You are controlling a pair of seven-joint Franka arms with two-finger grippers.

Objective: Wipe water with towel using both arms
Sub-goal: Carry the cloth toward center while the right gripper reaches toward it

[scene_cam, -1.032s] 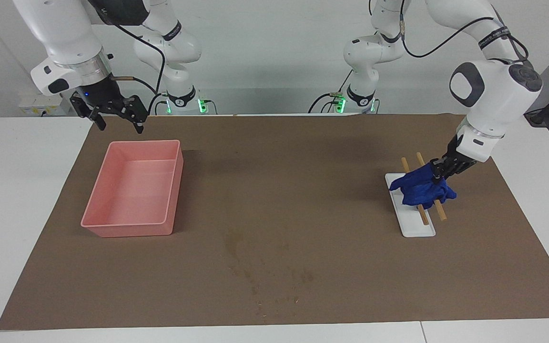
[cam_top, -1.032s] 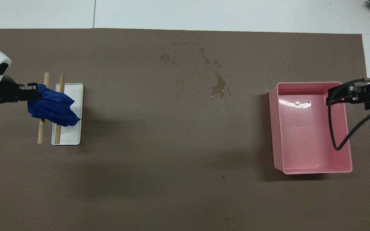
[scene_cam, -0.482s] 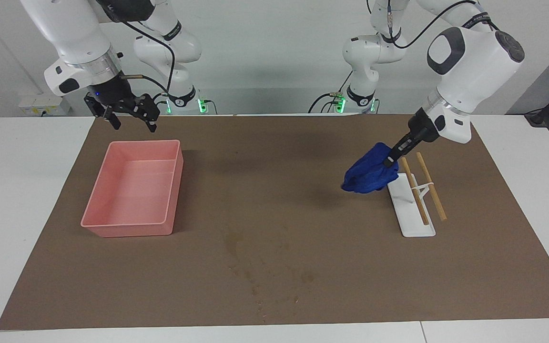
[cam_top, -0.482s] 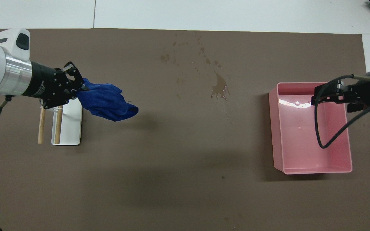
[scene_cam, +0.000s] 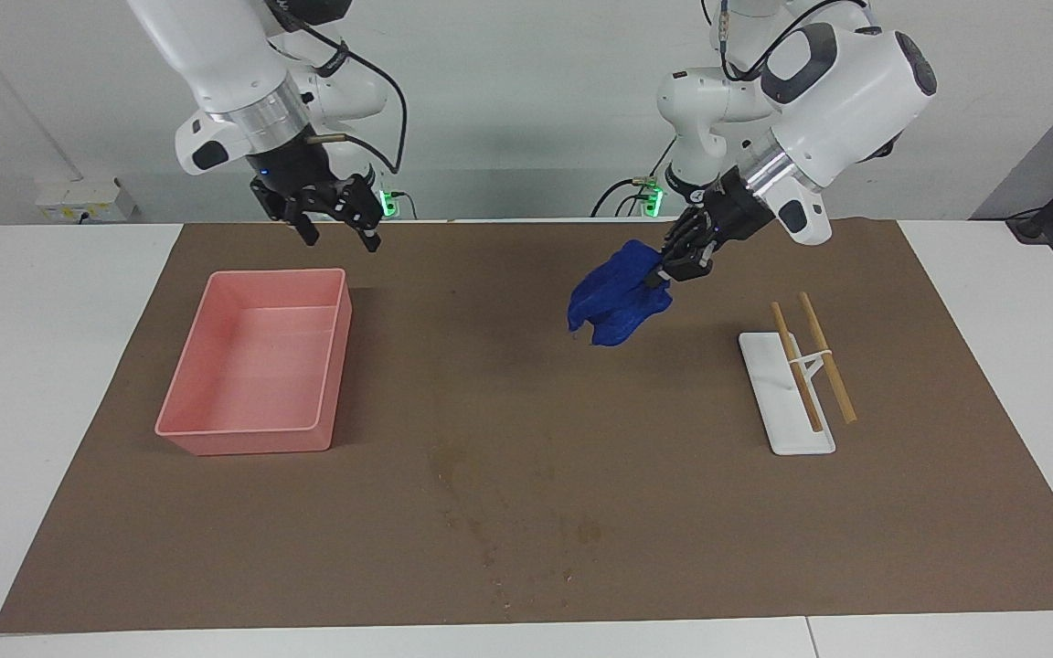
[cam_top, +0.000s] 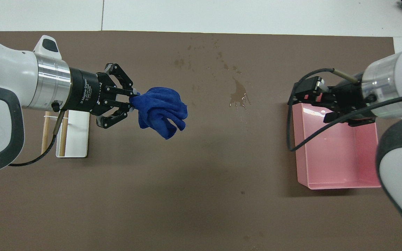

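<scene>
A brown mat covered most of the white table. A pink tray sat on the mat toward the right arm's end of the table. Toward the left arm's end lay a small white rectangular base with two wooden rods slanting across it, side by side. The tray and the base stood well apart.

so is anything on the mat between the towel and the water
Nothing visible: the towel hangs from the left gripper over bare mat, with only mat between it and the water.
</scene>
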